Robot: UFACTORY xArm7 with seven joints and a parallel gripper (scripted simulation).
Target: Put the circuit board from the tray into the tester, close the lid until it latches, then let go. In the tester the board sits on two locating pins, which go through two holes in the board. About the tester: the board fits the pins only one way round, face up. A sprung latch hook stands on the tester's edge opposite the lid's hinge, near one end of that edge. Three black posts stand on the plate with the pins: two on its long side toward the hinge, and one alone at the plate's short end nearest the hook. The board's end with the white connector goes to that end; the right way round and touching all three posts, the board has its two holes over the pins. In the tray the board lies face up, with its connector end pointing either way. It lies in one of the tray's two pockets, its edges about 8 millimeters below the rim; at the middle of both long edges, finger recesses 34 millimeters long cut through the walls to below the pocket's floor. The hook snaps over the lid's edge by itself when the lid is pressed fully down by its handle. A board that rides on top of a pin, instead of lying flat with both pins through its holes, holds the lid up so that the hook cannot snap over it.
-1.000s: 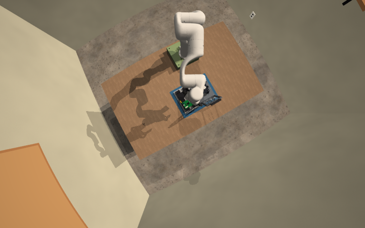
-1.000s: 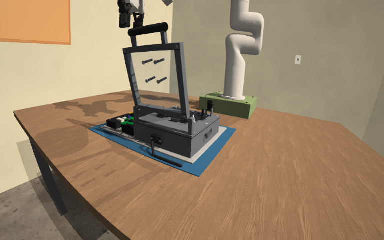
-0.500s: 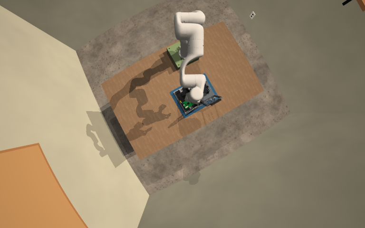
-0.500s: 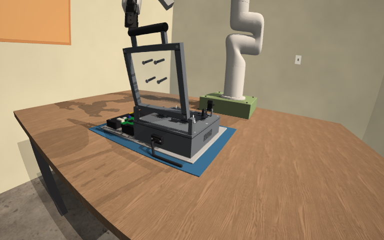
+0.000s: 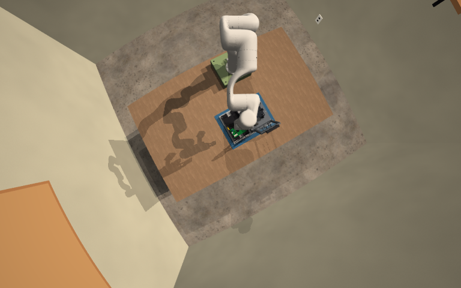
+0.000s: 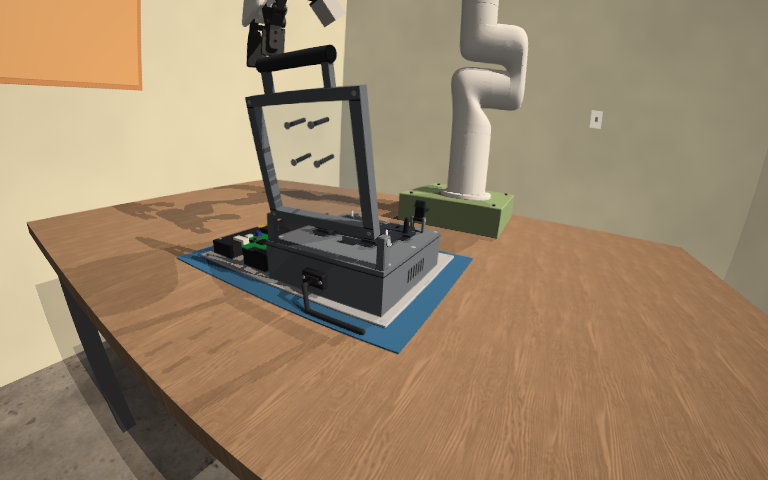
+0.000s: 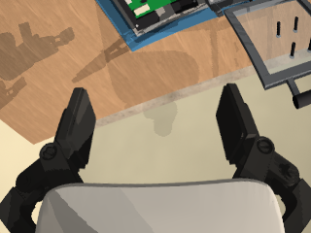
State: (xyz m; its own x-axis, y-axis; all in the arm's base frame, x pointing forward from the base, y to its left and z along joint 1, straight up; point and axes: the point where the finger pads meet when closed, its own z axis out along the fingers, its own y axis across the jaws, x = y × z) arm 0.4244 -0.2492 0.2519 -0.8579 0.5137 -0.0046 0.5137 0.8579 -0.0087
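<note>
The green circuit board (image 5: pixel 240 131) (image 6: pixel 256 245) (image 7: pixel 155 6) lies face up in the black tray beside the tester. A whitish connector (image 7: pixel 142 10) shows near its end toward the table's front edge. The tester (image 6: pixel 325 254) is a grey box; its lid (image 6: pixel 363 158) (image 7: pixel 249 49) stands open, nearly upright, with a black handle (image 6: pixel 297 58) (image 7: pixel 305 100) on top. A black hook (image 6: pixel 419 209) shows on the tester's far side. The plate's pins are clearly seen. My gripper (image 7: pixel 155 100) is open and empty, high up near the handle's height; the arm hides it in the top view.
A blue mat (image 5: pixel 233 146) (image 6: pixel 436 283) (image 7: pixel 155 39) lies under tray and tester. A bent black bar (image 6: pixel 336 322) sticks out from the tester's hinge side. The green robot base (image 6: pixel 453 216) (image 5: pixel 219 69) stands behind. Several rods hang inside the lid frame.
</note>
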